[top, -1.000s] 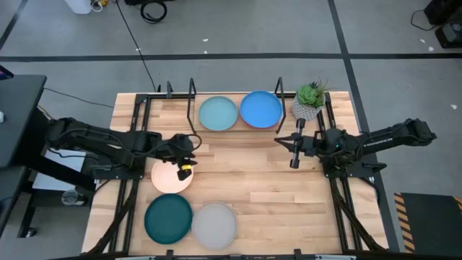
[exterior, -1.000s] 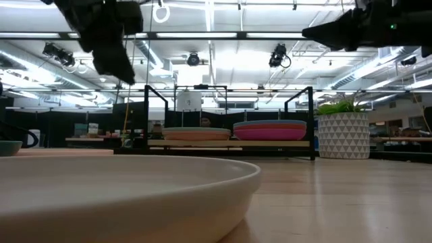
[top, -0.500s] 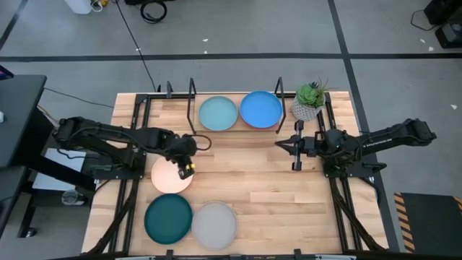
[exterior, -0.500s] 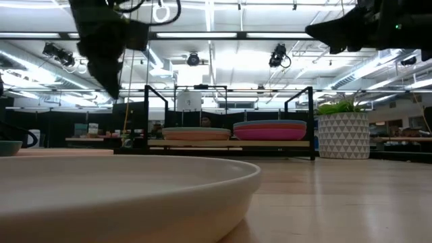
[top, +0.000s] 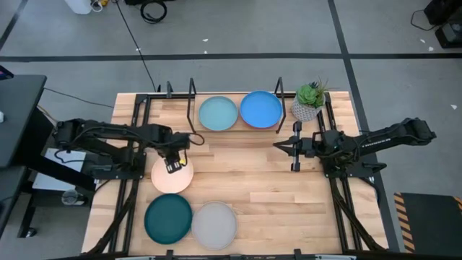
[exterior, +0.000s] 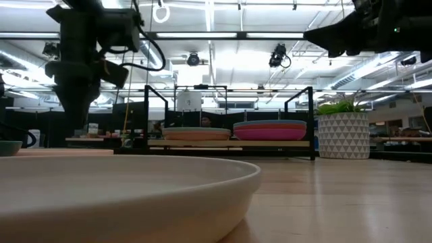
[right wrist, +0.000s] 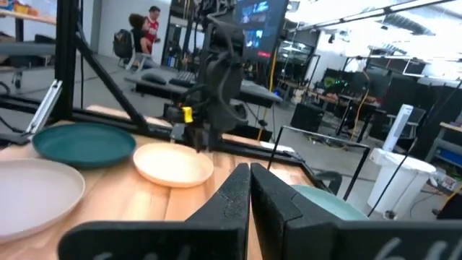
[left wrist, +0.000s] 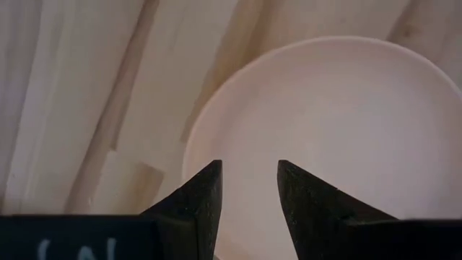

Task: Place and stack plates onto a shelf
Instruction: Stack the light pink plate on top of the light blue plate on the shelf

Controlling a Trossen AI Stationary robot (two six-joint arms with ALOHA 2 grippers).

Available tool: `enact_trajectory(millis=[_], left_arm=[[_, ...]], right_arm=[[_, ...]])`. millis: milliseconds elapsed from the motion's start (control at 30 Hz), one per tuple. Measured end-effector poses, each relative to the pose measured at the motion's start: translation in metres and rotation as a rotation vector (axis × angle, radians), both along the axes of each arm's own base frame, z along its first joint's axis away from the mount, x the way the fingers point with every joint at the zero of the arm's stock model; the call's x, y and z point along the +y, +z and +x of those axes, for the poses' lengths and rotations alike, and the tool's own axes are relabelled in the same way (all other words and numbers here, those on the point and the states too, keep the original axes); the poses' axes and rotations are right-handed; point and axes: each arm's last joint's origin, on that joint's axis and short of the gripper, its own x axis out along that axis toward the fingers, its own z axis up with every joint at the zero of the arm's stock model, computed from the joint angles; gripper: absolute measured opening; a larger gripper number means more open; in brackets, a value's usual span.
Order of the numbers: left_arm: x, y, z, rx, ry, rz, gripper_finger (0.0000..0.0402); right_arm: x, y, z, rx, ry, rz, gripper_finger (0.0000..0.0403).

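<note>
A: High view first: how far along is this looking?
B: Partway, I'd judge. The shelf (top: 192, 92) at the table's far edge is carrying two stacks, a pale aqua plate (top: 217, 113) topping one and a bright blue plate (top: 260, 109) the other. Three are waiting on the table (top: 274, 180): the cream plate (top: 172, 175), the dark teal plate (top: 168, 218) and the light grey plate (top: 214, 221).

A: Which arm is working?
B: The left gripper (top: 174, 165) is pointing down over the cream plate's far rim. Its wrist camera is showing the fingers (left wrist: 198, 202) parted with a narrow gap, nothing between them, the rim lying just below (I can't tell whether they are touching it).

A: And the other?
B: The right gripper (top: 294, 155) is hanging mid-table near the potted plant (top: 309, 100), fingers pressed together and empty.

A: What are the surfaces like?
B: The plates are looking matte, round and shallow with low raised lips; the shelf is thin black rod on a light wood base, and the table is pale planked wood.
</note>
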Motion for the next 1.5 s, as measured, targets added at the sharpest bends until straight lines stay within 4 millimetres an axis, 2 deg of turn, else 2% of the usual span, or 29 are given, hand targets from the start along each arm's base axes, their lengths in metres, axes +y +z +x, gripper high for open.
enact_trajectory(millis=[233,433,833,1167,1500], left_arm=[[0.01,0.0,-0.019,-0.14,-0.004,0.005,0.0141],[0.012,0.015,-0.03,-0.284,0.058,0.048,0.0141],[0.024,0.003,-0.027,-0.181,0.102,0.047,0.0141],[0.05,-0.006,-0.029,-0.16,0.256,-0.052,0.0141],[0.053,-0.024,-0.018,-0.097,0.171,-0.132,0.0141]], right_arm=[[0.0,-0.003,0.002,0.024,0.002,0.043,0.002],[0.0,-0.005,0.003,0.034,0.001,0.042,0.002],[0.0,-0.004,0.003,0.021,0.001,0.042,0.002],[0.0,-0.003,0.003,0.012,-0.001,0.033,0.002],[-0.001,-0.003,0.003,0.013,-0.009,0.033,0.002]])
